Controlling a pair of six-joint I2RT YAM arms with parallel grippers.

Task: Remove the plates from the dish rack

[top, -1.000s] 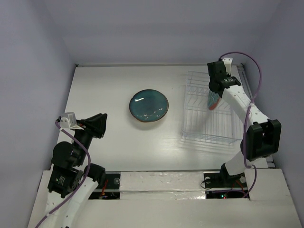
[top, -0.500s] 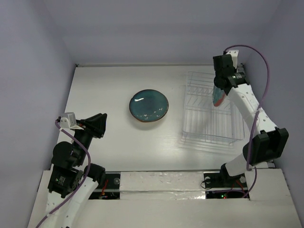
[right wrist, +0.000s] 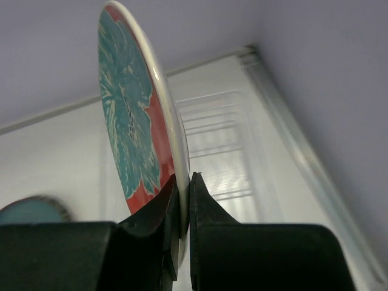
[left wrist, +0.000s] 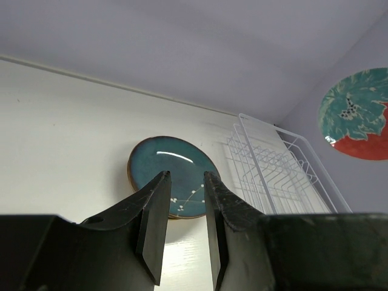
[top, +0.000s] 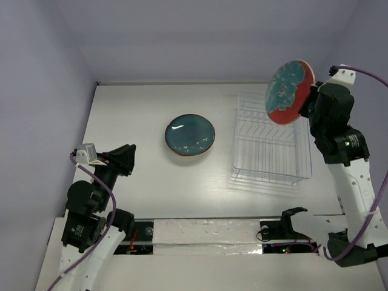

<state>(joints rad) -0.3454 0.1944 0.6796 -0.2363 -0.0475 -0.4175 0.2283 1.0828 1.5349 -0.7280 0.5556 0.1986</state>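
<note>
My right gripper (top: pixel 308 100) is shut on the rim of the red plate with a teal flower (top: pixel 288 92) and holds it on edge high above the clear wire dish rack (top: pixel 267 139). The right wrist view shows the plate (right wrist: pixel 130 121) pinched between the fingers (right wrist: pixel 184 188), with the rack (right wrist: pixel 221 151) below. The rack's slots look empty. The dark teal plate (top: pixel 190 134) lies flat on the table left of the rack. My left gripper (top: pixel 127 159) is open and empty near the front left; its wrist view shows the teal plate (left wrist: pixel 173 174), the rack (left wrist: pixel 276 179) and the raised red plate (left wrist: pixel 357 115).
White table (top: pixel 133 109) enclosed by pale walls at the back and sides. The rack stands at the table's right side near the right edge. No other plates show in these views.
My right gripper has lifted the red plate up out of the rack, rising well above it and turning the plate's face toward the camera. The left arm has not moved.
</note>
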